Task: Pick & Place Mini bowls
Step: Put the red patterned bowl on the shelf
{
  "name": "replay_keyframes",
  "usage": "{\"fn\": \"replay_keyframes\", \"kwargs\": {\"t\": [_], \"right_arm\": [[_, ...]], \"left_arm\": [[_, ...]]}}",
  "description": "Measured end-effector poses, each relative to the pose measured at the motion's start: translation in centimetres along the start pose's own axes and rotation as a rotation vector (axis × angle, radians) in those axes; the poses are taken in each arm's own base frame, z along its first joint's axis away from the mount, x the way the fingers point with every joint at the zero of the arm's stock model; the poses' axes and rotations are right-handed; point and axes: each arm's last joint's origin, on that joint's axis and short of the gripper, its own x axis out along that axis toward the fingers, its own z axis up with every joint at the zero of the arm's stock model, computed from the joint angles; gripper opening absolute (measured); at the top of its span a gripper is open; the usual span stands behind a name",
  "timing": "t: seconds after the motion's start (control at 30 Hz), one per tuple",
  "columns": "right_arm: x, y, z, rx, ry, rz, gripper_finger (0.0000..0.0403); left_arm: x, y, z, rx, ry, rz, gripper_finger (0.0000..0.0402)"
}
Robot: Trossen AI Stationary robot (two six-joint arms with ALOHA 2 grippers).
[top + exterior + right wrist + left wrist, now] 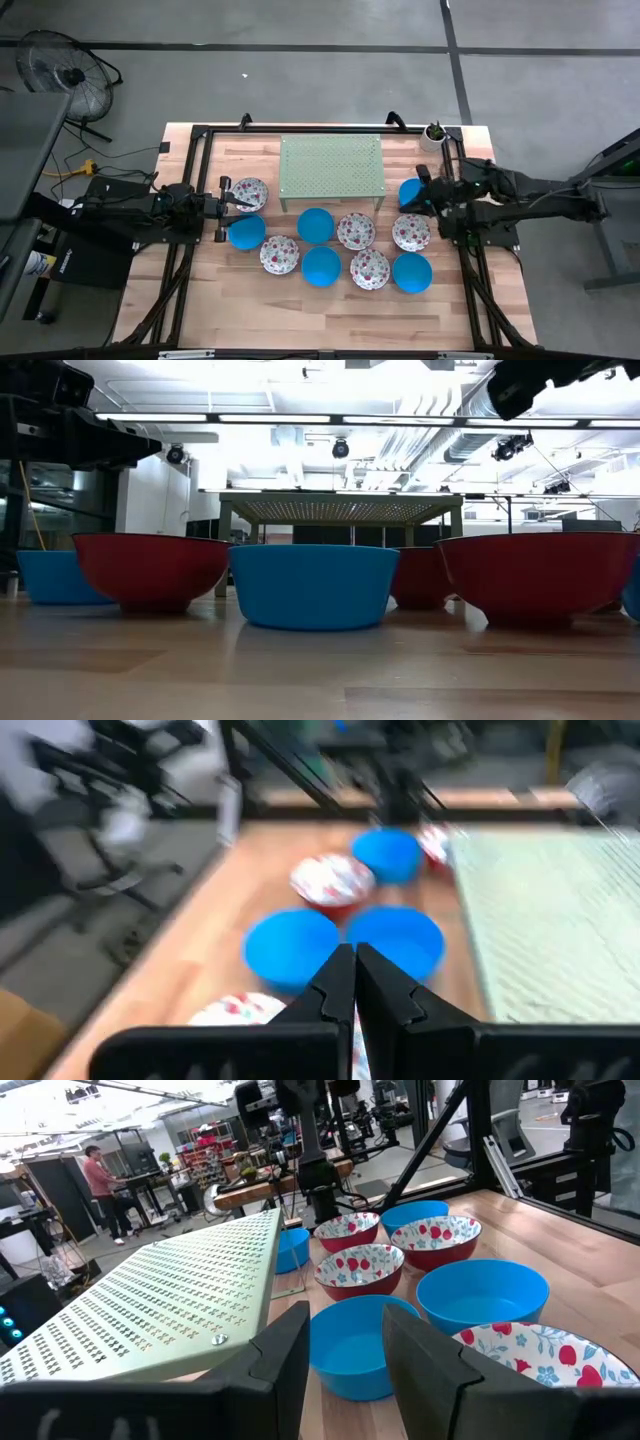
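- A pale wooden table [330, 300] is sitting on a grey floor; a black fan [62, 76] is standing off its far left corner; a person in a pink top [100, 1180] is standing in the room beyond, seen from the left wrist.
- A pale green perforated stand [332, 166] is standing near the middle of the far edge; a small potted plant [434, 134] is sitting at the far right corner.
- The mini bowls [320, 265] are lying spread across the table's middle, blue ones and white floral ones mixed; a floral bowl [249, 193] and a blue bowl [246, 231] are lying nearest the left edge; another blue bowl [411, 272] is lying toward the right edge.
- The left gripper [240, 203] is hovering near the left edge, just by the floral bowl there; its fingers [290, 1360] are standing apart with nothing between them.
- The right gripper [424, 198] is hovering near the right edge, beside the stand and over a blue bowl [408, 190]; its fingers [335, 985] are pressing together, gripping nothing.
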Motion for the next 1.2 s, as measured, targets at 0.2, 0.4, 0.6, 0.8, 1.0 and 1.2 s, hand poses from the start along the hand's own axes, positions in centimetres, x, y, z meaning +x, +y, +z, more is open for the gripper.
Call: {"fn": "replay_keyframes", "kwargs": {"t": [0.2,0.4,0.6,0.8,1.0,1.2], "right_arm": [[0.4,-1.6,1.1,0.171,0.272,-0.274,0.0],[0.2,-3.4,2.0,0.314,0.516,-0.571,0.0],[1.0,-4.8,2.0,0.522,0.59,-0.581,0.0],[2.0,-5.9,0.1,0.701,0.657,-0.546,0.0],[2.4,-5.6,-1.5,0.817,0.726,-0.424,0.0],[2.9,-4.5,-1.6,0.788,0.76,-0.325,0.0]], "left_arm": [[0.0,0.0,0.0,0.0,0.0,0.0,0.0124],[0.0,0.0,0.0,0.0,0.0,0.001,0.0124],[0.0,0.0,0.0,0.0,0.0,0.0,0.0124],[0.0,0.0,0.0,0.0,0.0,0.0,0.0124],[0.0,0.0,0.0,0.0,0.0,0.0,0.0124],[0.0,0.0,0.0,0.0,0.0,0.0,0.0124]]}}
